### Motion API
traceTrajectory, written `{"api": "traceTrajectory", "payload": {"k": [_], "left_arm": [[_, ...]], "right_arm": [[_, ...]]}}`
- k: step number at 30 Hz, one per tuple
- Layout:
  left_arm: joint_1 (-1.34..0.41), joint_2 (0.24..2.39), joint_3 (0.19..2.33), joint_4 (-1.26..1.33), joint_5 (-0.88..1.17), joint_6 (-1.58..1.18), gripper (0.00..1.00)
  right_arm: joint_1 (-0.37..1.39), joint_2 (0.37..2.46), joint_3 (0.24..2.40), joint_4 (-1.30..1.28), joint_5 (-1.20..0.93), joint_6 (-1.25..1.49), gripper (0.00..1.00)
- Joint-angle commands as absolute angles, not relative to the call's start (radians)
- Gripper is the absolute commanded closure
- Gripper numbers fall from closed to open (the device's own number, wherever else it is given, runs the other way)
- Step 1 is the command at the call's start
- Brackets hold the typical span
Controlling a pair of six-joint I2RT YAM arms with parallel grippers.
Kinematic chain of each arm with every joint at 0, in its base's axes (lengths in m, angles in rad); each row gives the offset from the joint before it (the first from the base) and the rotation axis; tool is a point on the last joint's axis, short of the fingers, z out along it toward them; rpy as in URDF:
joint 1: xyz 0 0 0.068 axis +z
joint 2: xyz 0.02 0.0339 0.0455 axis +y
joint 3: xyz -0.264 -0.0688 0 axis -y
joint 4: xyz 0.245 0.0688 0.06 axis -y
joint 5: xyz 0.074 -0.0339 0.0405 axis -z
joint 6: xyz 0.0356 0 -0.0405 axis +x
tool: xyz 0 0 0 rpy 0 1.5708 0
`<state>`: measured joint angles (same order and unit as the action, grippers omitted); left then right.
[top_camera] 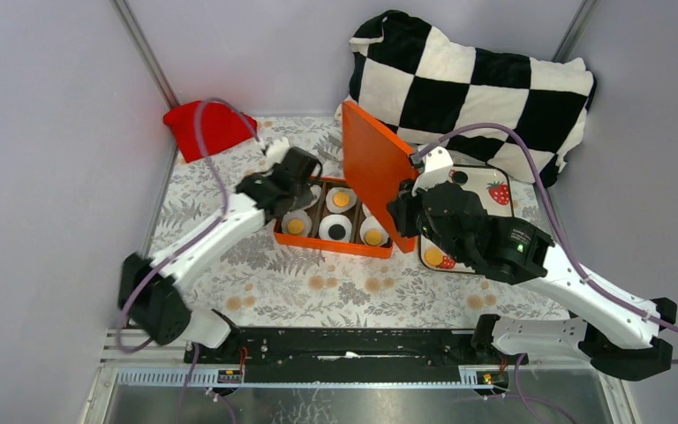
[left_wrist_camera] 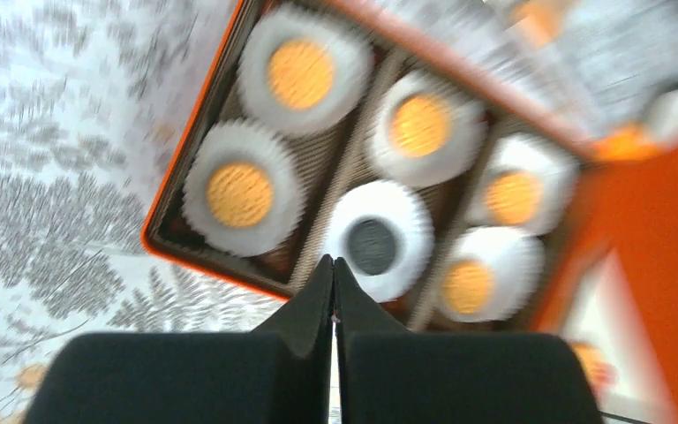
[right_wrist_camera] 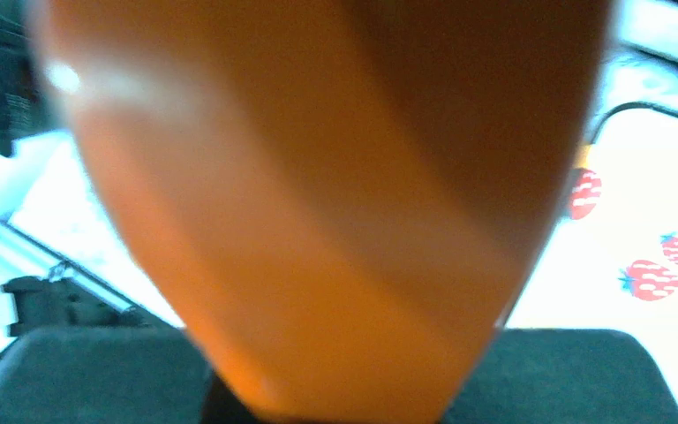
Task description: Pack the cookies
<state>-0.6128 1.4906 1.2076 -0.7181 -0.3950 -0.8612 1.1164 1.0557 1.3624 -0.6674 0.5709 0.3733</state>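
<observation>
cookies sit one to a cup, six in all, inside the box at the middle of the surface: five golden and one black.

a checkered pillow fills the 1 o'clock corner and a red cloth lies at 10 o'clock. the lid stands steeply tilted over the 3 o'clock side of the box, well short of closed. the plate, printed with strawberries, lies just beside the box at 3 o'clock.

the right gripper is clamped on the lid's edge, and the lid fills its wrist view. the left gripper is clenched on nothing, fingers pressed together, and hovers over the box's 10 o'clock end. the white cups lie in three rows of two.

two more discs seem to lie on the plate, a golden one and a black one, though they are too small to be sure.

risks, as i judge them: the lid is held by one edge only, so it could twist or slip in the grip. if it comes down crooked it could crush cup rims or shove the box. the left gripper hangs in the lid's path and could be struck. closing now would leave the plate's discs unpacked.
</observation>
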Motion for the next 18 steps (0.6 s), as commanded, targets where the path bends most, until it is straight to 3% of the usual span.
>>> {"api": "traceTrajectory", "payload": {"k": [1, 8, 12, 18], "left_arm": [[-0.617, 1.309, 1.347, -0.757, -0.464, -0.839, 1.00], [-0.613, 1.244, 1.412, -0.760, -0.542, -0.777, 0.94], [-0.609, 1.249, 1.392, -0.727, -0.544, -0.747, 1.00], [-0.582, 1.253, 1.296, -0.653, -0.558, -0.718, 1.00]], "right_arm": [[1.024, 1.032, 1.334, -0.461, 0.237, 0.460, 1.00], [0.767, 1.104, 1.205, -0.192, -0.311, 0.656, 1.00], [0.627, 1.181, 1.117, 0.064, -0.570, 0.764, 1.00], [0.488, 1.354, 1.043, 0.372, -0.812, 0.961, 1.00]]}}
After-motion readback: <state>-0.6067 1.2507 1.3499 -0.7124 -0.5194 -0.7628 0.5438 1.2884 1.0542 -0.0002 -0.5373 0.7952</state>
